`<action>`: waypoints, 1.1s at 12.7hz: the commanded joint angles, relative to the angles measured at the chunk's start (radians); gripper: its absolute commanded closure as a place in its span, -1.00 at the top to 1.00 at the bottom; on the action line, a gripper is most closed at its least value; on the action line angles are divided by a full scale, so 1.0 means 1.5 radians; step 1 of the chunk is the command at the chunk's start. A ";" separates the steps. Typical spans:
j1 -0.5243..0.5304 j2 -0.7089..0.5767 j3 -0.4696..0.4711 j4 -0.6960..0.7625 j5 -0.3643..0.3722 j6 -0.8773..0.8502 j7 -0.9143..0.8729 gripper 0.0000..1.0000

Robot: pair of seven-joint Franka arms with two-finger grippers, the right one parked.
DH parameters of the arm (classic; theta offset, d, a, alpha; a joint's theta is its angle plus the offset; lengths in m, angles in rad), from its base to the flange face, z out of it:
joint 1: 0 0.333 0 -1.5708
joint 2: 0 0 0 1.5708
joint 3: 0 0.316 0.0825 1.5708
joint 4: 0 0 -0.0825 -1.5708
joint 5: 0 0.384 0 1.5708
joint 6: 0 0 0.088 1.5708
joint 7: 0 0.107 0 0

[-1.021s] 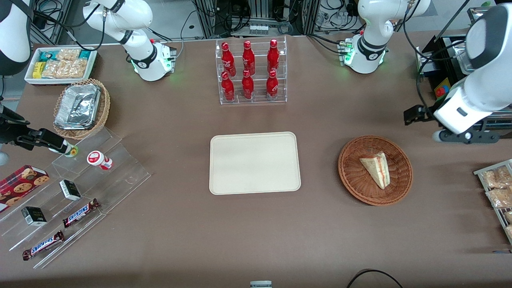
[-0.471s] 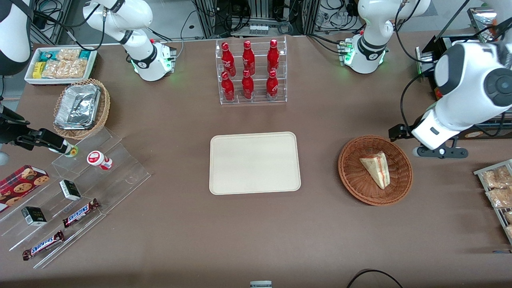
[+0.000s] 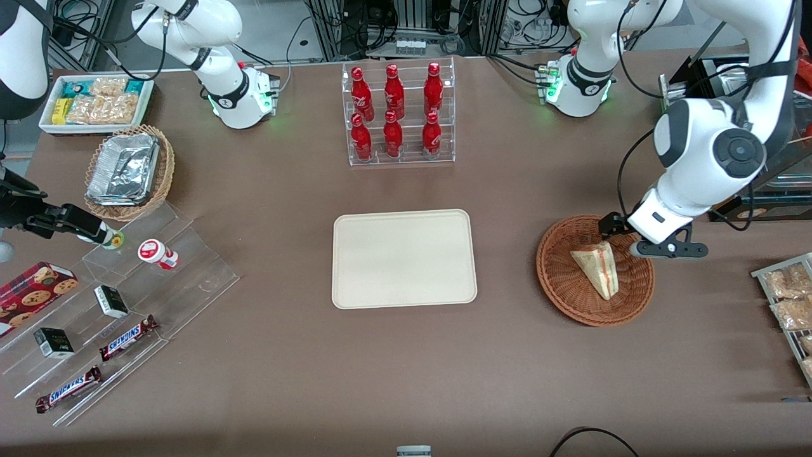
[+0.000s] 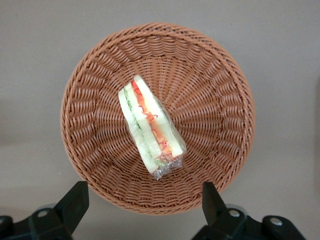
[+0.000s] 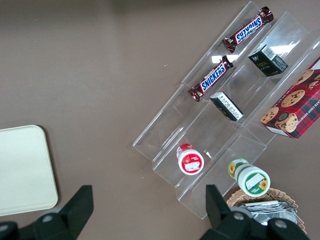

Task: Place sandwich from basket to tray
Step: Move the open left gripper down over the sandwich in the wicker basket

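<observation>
The sandwich (image 3: pixel 596 270), a clear-wrapped pale wedge with a red-orange filling stripe, lies in the round reddish-brown wicker basket (image 3: pixel 558 285). My left gripper (image 3: pixel 625 233) hangs above the basket's rim that is farther from the front camera, clear of the sandwich. In the left wrist view the gripper (image 4: pixel 142 202) is open with its black fingers (image 4: pixel 75 200) wide apart and nothing between them; the sandwich (image 4: pixel 150 130) lies near the middle of the basket (image 4: pixel 215 100). The cream tray (image 3: pixel 404 259) sits bare at mid-table, toward the parked arm from the basket, and its corner shows as tray (image 5: pixel 22 170).
A clear rack of red bottles (image 3: pixel 398 114) stands farther from the front camera than the tray. Snack packets on a rack (image 3: pixel 790 298) lie at the working arm's table end. A clear stepped shelf (image 3: pixel 127 304), a foil-filled tan basket (image 3: pixel 130 171) and a white bin (image 3: pixel 95 101) are at the parked arm's end.
My left arm has come down toward the basket, and its gripper now hangs over the basket rim. Sandwich, basket and tray have not moved.
</observation>
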 commanded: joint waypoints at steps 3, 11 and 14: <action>0.008 0.010 -0.004 -0.011 -0.011 0.021 -0.114 1.00; 0.005 0.057 -0.005 -0.009 -0.011 0.091 -0.408 1.00; 0.001 0.078 -0.005 -0.009 -0.011 0.090 -0.409 1.00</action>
